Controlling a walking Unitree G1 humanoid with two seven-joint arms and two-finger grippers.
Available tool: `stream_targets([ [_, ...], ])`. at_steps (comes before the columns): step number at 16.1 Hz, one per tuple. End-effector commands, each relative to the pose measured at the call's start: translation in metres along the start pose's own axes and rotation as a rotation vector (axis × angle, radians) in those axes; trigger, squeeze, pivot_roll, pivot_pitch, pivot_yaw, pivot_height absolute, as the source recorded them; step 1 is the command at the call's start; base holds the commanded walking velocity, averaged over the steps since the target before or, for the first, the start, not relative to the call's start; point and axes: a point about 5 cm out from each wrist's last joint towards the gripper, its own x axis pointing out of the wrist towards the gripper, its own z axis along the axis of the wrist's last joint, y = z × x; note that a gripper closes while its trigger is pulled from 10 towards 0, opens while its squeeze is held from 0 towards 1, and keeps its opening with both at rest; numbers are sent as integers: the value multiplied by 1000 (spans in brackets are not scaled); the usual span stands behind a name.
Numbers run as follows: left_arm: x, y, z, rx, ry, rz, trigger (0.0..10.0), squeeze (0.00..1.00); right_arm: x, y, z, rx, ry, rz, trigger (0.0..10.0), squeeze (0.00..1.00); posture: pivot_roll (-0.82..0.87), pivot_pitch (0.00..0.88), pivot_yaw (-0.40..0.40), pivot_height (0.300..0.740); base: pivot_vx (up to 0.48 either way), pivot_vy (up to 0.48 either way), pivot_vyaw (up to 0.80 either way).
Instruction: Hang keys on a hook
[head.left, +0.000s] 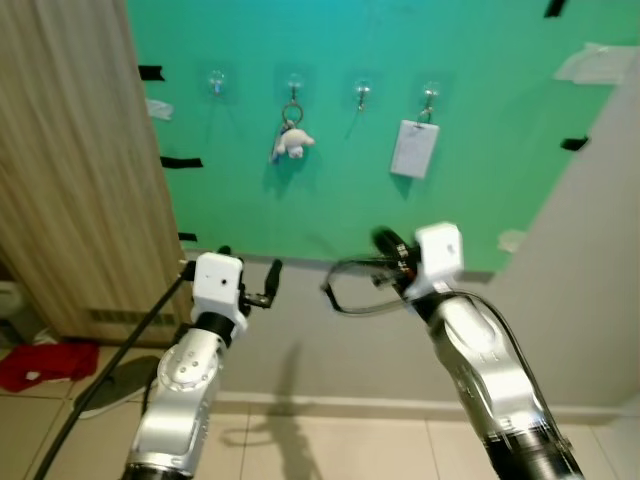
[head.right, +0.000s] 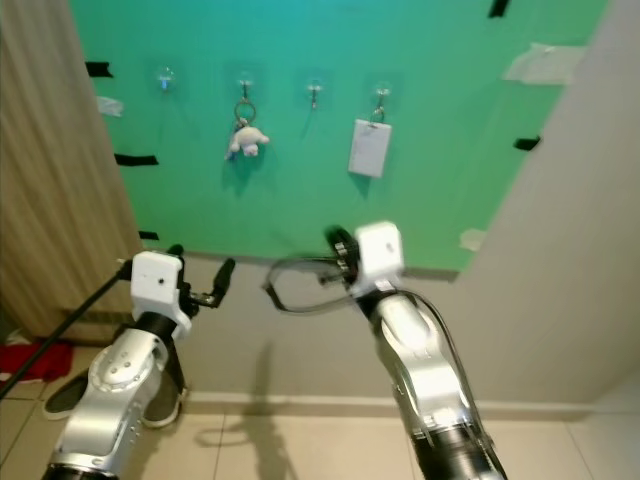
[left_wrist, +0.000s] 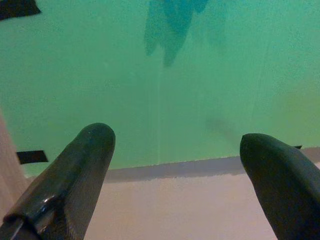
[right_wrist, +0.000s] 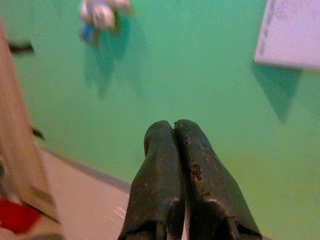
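Nearest us, our right pincer (right_wrist: 176, 165) is pressed together on nothing; our left pincer (left_wrist: 175, 165) is spread. The keys (head.left: 293, 135) hang on the second hook (head.left: 293, 84) of the green wall (head.left: 480, 190), so hanging seems done; next we withdraw.

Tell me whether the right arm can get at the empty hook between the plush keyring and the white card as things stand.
Probably yes. Nothing stands between the right pincer and the empty hook; plush keyring and white card hang to either side. The hook sits well above, so the arm must lift.
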Motion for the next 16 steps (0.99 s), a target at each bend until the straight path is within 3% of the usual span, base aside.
stream_targets([
  [1,3,-5,1,5,2,-15,10000,0,3,-16,5,68,-12,-43,0,0,4,0,-48,732,0,0,0],
  [2,3,-5,1,6,2,-14,10000,0,16,-21,14,155,-45,-45,0,0,7,0,-48,732,0,0,0],
  [3,3,-6,1,6,-1,-15,10000,0,18,-22,18,152,-50,-32,0,0,16,0,-56,732,0,0,0],
  [4,3,-7,3,16,-9,-17,10000,0,19,-24,24,118,-69,-21,0,0,25,0,-64,732,0,0,0],
  [5,2,-7,4,37,-14,-14,10000,0,10,-31,26,7,-77,-68,0,0,29,0,-70,732,0,0,0],
  [6,-4,-5,3,42,-1,-1,10000,0,-16,-46,14,-226,-32,-232,0,0,34,0,-74,732,0,0,0],
  [7,-9,-3,3,41,6,4,10000,0,-27,-48,11,-267,-22,-265,0,0,34,0,-78,732,0,0,0],
  [8,-26,1,-1,37,44,12,10000,0,-58,-46,3,-349,8,-291,0,0,25,0,-74,732,0,0,0],
  [9,-35,3,-5,36,71,13,10000,0,-73,-43,-1,-382,29,-288,0,0,24,0,-73,732,0,0,0],
  [10,-53,6,-8,22,121,26,10000,0,-107,-40,-12,-412,101,-306,0,0,15,0,-74,732,0,0,0],
  [12,-62,5,1,18,108,37,10000,0,-132,-38,-20,-414,154,-326,0,0,7,0,-74,732,0,0,0],
  [13,-53,4,29,35,-47,45,10000,0,-125,-35,-18,-310,121,-325,0,0,5,0,-75,732,0,0,0],
  [16,-40,-1,42,57,-91,34,10000,0,-100,-24,-6,-214,35,-263,0,0,9,0,-73,732,415,0,0],
])
